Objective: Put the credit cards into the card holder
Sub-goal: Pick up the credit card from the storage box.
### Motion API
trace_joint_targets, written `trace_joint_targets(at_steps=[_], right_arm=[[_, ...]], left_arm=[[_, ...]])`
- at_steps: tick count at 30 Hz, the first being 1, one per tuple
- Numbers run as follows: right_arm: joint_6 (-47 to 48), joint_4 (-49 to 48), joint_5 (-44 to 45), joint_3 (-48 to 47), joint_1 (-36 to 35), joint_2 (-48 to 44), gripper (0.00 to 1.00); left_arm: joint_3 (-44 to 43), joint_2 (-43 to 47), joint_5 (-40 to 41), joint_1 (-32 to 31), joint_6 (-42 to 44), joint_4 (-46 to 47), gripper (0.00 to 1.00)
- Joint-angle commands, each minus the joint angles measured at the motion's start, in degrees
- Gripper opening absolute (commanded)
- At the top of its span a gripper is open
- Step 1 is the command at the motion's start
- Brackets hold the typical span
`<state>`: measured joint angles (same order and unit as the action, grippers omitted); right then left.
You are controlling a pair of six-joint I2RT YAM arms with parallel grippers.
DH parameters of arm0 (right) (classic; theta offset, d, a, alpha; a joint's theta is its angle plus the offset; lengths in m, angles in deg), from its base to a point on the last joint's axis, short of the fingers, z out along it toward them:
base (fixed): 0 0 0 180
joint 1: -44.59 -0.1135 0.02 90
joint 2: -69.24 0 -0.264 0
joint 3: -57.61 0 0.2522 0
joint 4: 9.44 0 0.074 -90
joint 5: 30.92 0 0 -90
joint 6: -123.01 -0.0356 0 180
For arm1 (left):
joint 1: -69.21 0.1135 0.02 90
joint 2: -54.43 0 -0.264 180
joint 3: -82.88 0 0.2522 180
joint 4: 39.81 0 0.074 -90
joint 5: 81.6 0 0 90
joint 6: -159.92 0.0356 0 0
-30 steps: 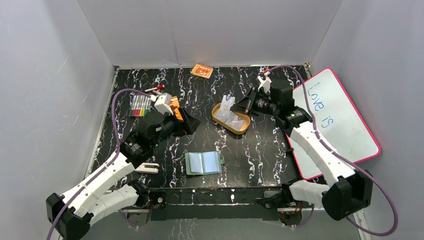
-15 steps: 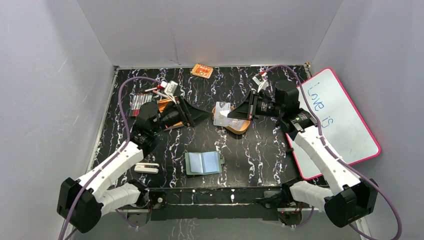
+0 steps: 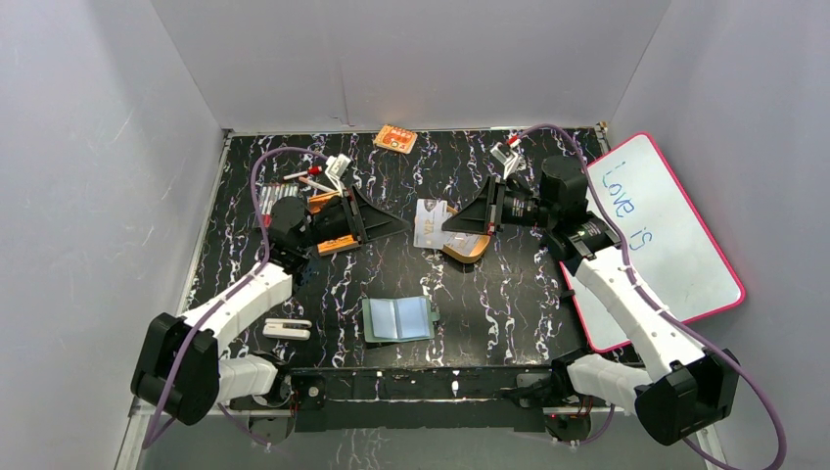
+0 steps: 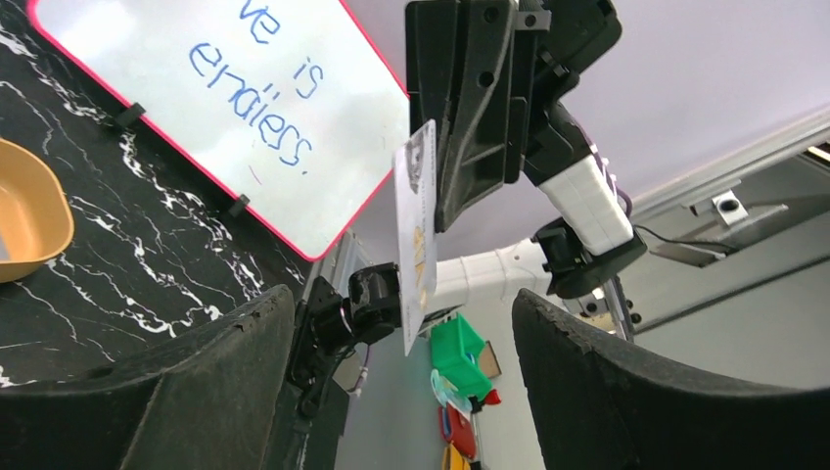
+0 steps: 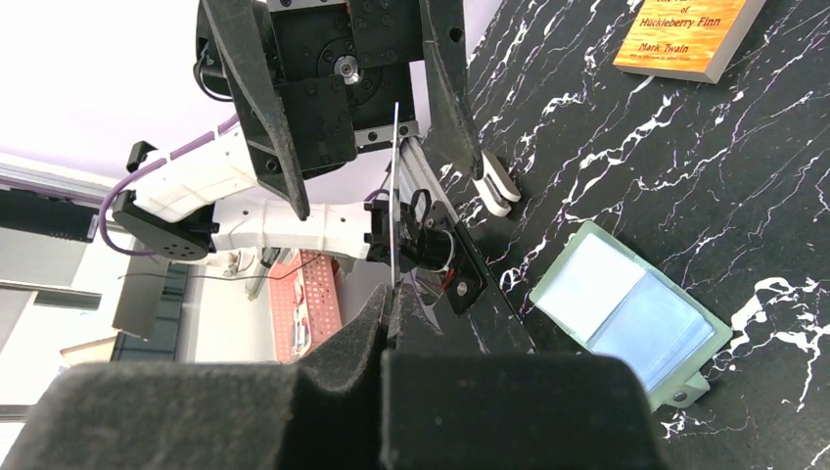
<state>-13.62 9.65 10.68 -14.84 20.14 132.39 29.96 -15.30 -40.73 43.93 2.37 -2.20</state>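
My right gripper is shut on one credit card, a pale card held roughly flat above the table. From the right wrist the card shows edge-on, jutting out of the pinched gripper. My left gripper faces it from the left, open, a short gap away. In the left wrist view the card hangs ahead of the open left gripper, not between the fingers. The sage-green card holder lies open on the table near the front, its clear sleeves facing up.
The tan oval tray sits under the right gripper, partly hidden. An orange booklet lies under the left arm, markers beside it. An orange-and-white packet is at the back edge. A whiteboard leans at the right. A white object lies front left.
The right gripper has lifted the card out of the tray and turned it leftward. The left arm has swung up and back, pointing its open gripper at the card.
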Motion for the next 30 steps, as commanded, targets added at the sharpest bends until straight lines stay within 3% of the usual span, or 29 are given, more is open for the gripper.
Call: trace_joint_targets(at_steps=[1, 9, 14, 21, 24, 28, 30], right_arm=[[-1.73, -4.79, -2.99, 0.36, 0.11, 0.18, 0.0], [-2.38, -6.54, -3.71, 0.65, -0.24, 0.86, 0.0], [-2.49, -7.07, -4.24, 1.19, -0.27, 1.3, 0.0], [-2.55, -7.37, -4.69, 1.41, -0.37, 1.17, 0.0], [-3.54, -7.96, -3.23, 1.8, -0.37, 0.37, 0.01], [-6.99, -12.1, -2.5, 4.63, -0.4, -0.83, 0.35], [-8.11, -13.71, -1.79, 5.87, -0.37, -1.59, 0.43]], left_arm=[[-2.88, -0.3, -5.45, -0.37, -2.27, 4.61, 0.77], [-4.7, -2.95, -6.9, -2.89, -2.15, 4.65, 0.58], [-5.13, -4.66, -6.42, -3.96, -2.31, 4.7, 0.42], [-5.03, -4.02, -5.24, -4.34, -1.93, 4.7, 0.0], [-4.2, -3.19, -3.67, -4.43, -2.07, 4.7, 0.0], [-2.82, -2.05, -0.78, -4.43, -2.36, 4.7, 0.0], [-2.44, -1.98, -0.27, -4.43, -2.78, 4.7, 0.0]])
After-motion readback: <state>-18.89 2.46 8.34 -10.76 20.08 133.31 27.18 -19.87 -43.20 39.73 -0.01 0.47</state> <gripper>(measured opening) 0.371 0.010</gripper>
